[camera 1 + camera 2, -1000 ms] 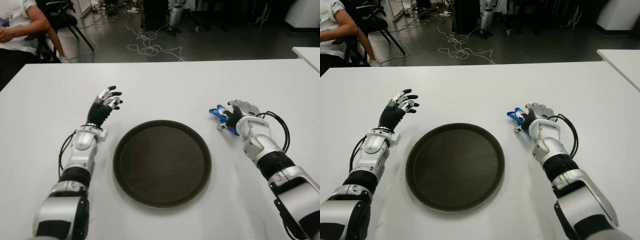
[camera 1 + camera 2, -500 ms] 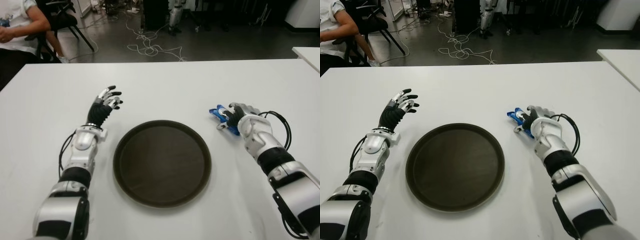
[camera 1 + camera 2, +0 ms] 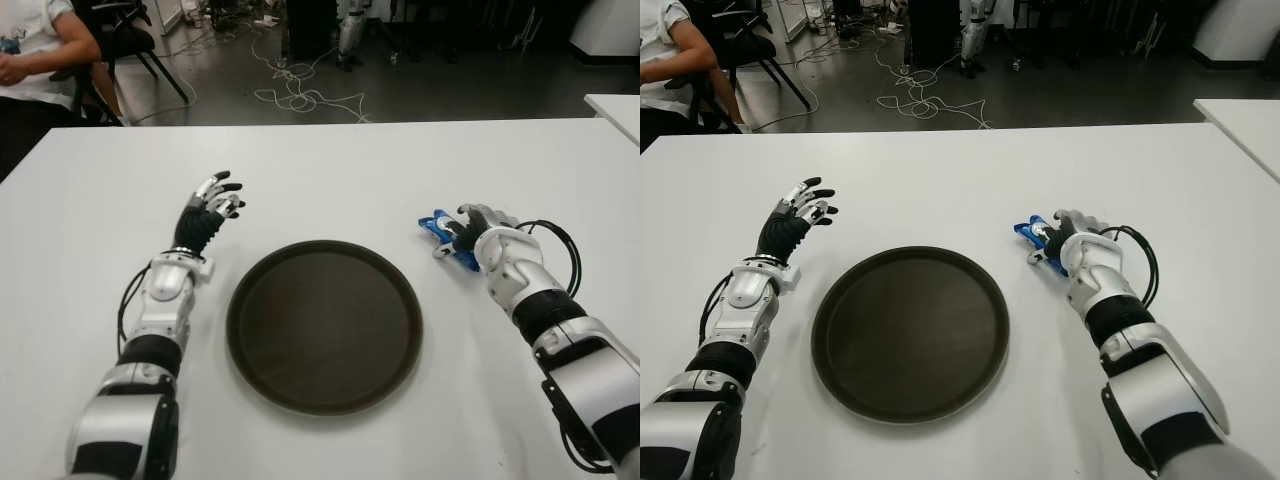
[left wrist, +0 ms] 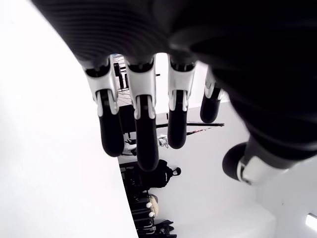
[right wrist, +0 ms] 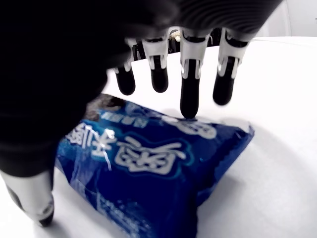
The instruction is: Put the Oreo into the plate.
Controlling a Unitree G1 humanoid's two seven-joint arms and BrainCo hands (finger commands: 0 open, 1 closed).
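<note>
The Oreo is a blue foil pack [image 3: 438, 229] lying on the white table [image 3: 330, 170], just right of the round dark brown plate [image 3: 324, 326]. My right hand [image 3: 468, 228] hovers over the pack's right end with palm down. In the right wrist view its fingers [image 5: 190, 94] stretch out above the pack [image 5: 148, 163], one tip touching the foil and the thumb low beside it. Nothing is gripped. My left hand [image 3: 212, 203] shows left of the plate, its fingers [image 4: 143, 129] spread and holding nothing. The plate holds nothing.
A seated person [image 3: 38, 48] and a black chair [image 3: 130, 35] are beyond the table's far left corner. Cables [image 3: 300, 95] lie on the floor behind the table. A second white table [image 3: 615, 105] shows at the far right.
My right forearm has shifted slightly while the hand stays over the pack. The pack, the plate and my left hand have not moved.
</note>
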